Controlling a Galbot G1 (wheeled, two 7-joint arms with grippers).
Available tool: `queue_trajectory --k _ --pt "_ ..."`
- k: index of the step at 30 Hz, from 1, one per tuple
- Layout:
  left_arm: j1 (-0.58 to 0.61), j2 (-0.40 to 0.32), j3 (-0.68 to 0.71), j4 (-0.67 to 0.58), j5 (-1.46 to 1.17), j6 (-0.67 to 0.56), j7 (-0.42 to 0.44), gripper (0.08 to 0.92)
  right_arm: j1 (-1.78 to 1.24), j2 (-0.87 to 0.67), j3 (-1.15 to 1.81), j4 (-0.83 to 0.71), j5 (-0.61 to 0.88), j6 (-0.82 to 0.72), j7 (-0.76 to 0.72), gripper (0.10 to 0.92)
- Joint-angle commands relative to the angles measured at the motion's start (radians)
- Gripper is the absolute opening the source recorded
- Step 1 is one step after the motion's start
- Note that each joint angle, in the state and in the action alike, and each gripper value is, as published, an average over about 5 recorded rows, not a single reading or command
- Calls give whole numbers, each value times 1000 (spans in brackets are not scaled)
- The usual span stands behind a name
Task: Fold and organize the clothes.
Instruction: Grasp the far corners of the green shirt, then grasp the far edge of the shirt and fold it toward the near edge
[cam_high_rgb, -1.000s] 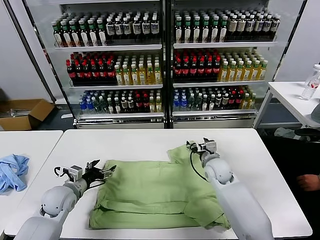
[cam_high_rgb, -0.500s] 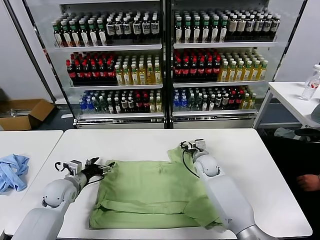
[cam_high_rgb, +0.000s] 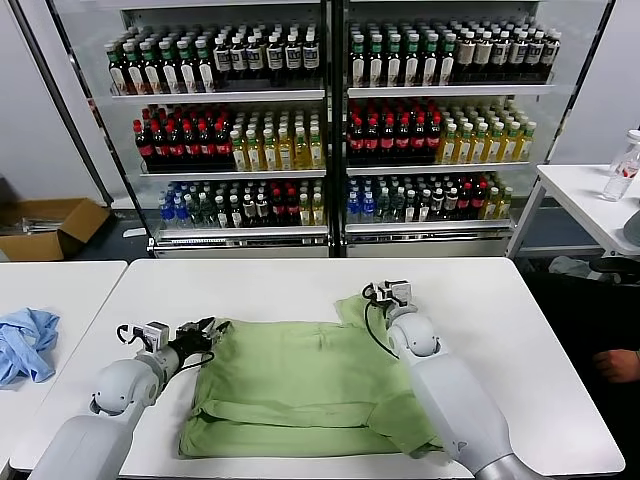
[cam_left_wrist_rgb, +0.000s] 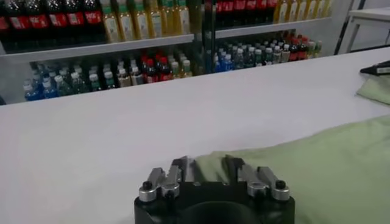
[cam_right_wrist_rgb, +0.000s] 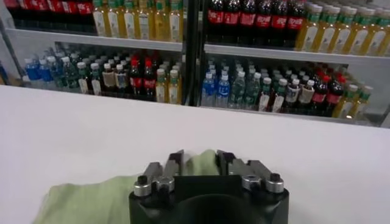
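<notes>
The light green shirt (cam_high_rgb: 310, 385) lies partly folded on the white table (cam_high_rgb: 500, 300). My left gripper (cam_high_rgb: 208, 329) is at the shirt's far left corner, low over the table. In the left wrist view its fingers (cam_left_wrist_rgb: 181, 168) stand apart with the shirt's edge (cam_left_wrist_rgb: 210, 163) between them. My right gripper (cam_high_rgb: 385, 294) is at the far right sleeve (cam_high_rgb: 355, 303). In the right wrist view its fingers (cam_right_wrist_rgb: 175, 161) also stand apart, with a hump of green cloth (cam_right_wrist_rgb: 201, 159) between them. The shirt's buttons and print are hidden.
A light blue garment (cam_high_rgb: 25, 340) lies on a second table at the left. Glass-door coolers (cam_high_rgb: 330, 120) full of bottles stand behind the table. A cardboard box (cam_high_rgb: 45, 225) sits on the floor at the left. Another white table (cam_high_rgb: 590, 195) with a bottle stands at the right.
My left gripper has moved forward onto the shirt's left corner. My right gripper has moved down onto the far sleeve and is closing. The shirt has barely moved.
</notes>
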Motion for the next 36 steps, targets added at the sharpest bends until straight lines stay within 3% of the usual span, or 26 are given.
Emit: queue_trajectory --k 1,7,11,18,25,36 --pt "-7 -4 3 13 2 -4 3 351 -33 -18 9 57 14 55 -5 265" --pt "7 6 -14 -16 -26 -27 4 186 -84 -83 64 293 124 57 5 117" --pt "83 35 -54 -133 -123 -45 -16 99 -203 -186 97 557 205 -30 36 106" --pt "303 79 -144 -379 -214 -57 -41 84 -559 -290 207 865 212 -70 53 106" --pt "525 103 -249 -444 -209 -79 -6 84 -766 -305 340 979 196 -46 49 106" --pt "578 92 -295 -459 -192 -89 18 84 -924 -320 465 1088 190 -43 56 106"
